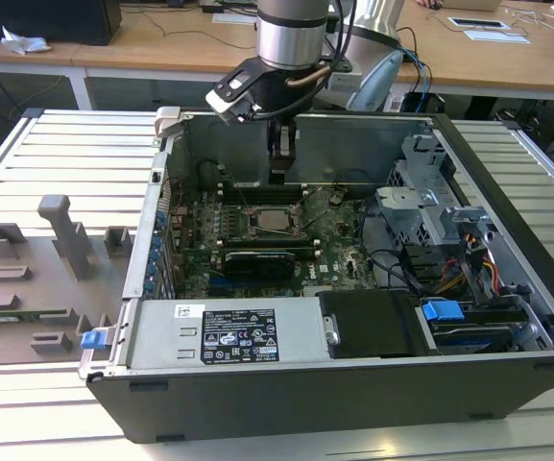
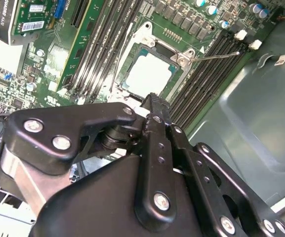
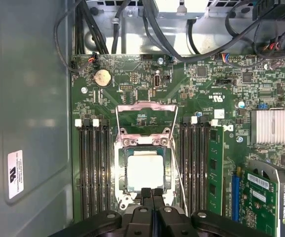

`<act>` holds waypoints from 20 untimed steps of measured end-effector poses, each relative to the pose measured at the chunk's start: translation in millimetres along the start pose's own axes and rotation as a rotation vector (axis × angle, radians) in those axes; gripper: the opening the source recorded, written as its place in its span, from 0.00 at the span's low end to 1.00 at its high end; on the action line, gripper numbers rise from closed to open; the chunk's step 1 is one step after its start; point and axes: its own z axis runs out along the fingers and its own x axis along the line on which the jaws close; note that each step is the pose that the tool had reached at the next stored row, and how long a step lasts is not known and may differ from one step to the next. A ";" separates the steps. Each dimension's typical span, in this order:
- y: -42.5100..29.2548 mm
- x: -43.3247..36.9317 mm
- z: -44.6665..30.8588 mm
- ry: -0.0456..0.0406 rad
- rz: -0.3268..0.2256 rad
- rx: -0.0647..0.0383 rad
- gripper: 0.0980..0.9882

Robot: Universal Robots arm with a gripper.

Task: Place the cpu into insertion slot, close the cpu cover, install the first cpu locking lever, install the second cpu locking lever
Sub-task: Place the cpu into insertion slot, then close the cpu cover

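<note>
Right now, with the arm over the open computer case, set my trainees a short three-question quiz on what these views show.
1. True or false: the cpu already lies in the insertion slot.
2. Multiple choice: in both wrist views, the fingers of the gripper are
A) spread wide apart
B) shut together
C) clamped on a memory stick
3. Short answer: what is the finned silver block on the motherboard, seen in the first wrist view?

Key
1. True.
2. B. The fingers are together, with nothing between them, over the edge of the slot.
3. A heatsink.
</note>
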 end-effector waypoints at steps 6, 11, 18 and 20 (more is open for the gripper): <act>0.0 0.0 -0.2 -0.0003 0.000 0.000 0.01; 0.0 0.0 -0.3 -0.0003 0.000 0.000 0.01; 11.6 0.1 -0.4 -0.0013 0.000 0.000 0.01; 21.1 0.3 -0.5 -0.0017 0.000 0.000 0.01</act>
